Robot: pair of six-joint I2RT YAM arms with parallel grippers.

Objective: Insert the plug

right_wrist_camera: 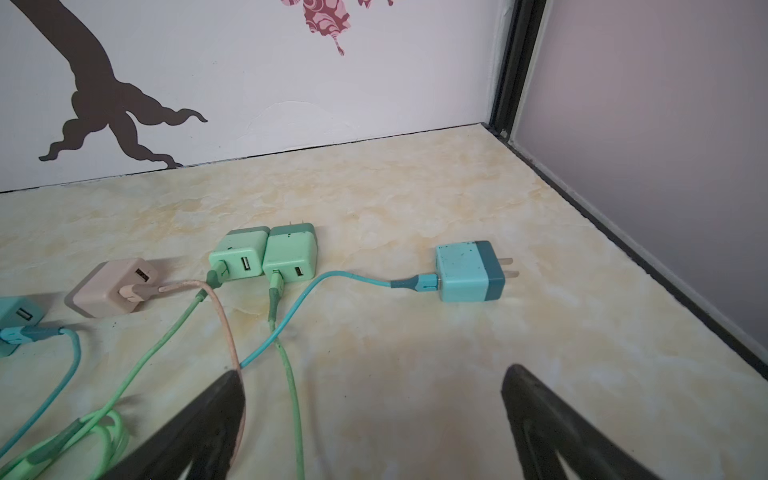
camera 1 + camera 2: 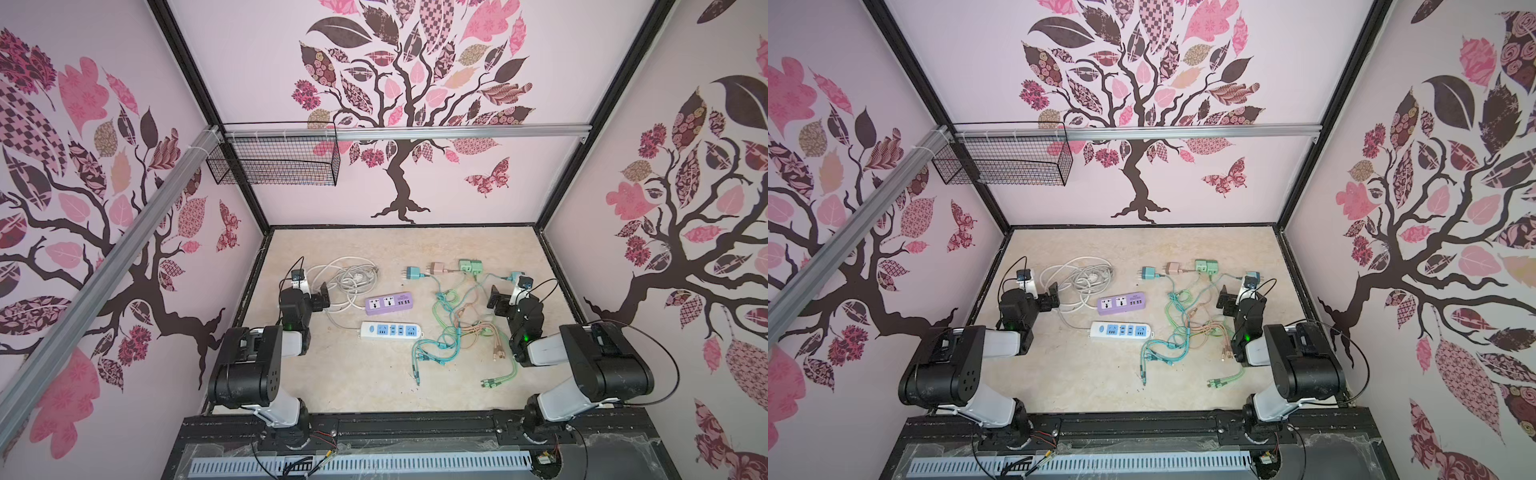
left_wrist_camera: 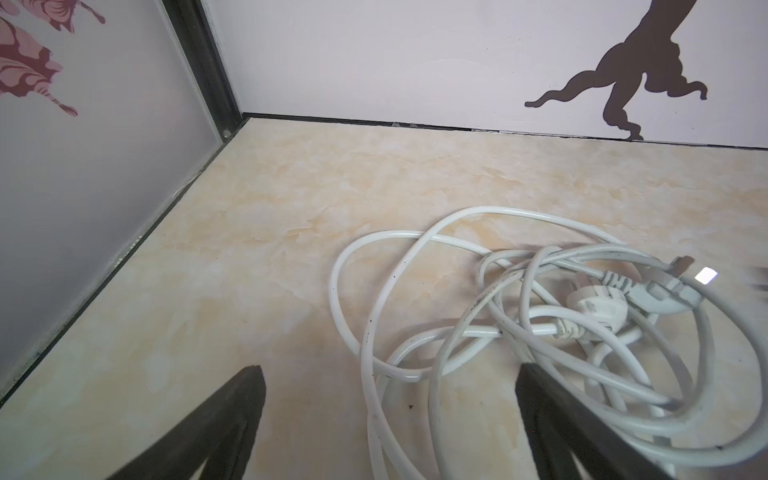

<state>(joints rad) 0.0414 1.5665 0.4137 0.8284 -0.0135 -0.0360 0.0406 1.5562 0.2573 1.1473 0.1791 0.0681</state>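
Several charger plugs lie in a row at the back of the table: a teal one, a beige one, two green ones and another teal plug with its prongs pointing away from the rest. A purple power strip and a white power strip lie mid-table. My left gripper is open above the coiled white cord. My right gripper is open and holds nothing, hovering short of the teal plug, over the coloured cables.
The strips' white mains plugs rest inside the coil. Tangled green, teal and beige cables spread toward the table's front right. Walls enclose the table on three sides. A wire basket hangs high at the back left.
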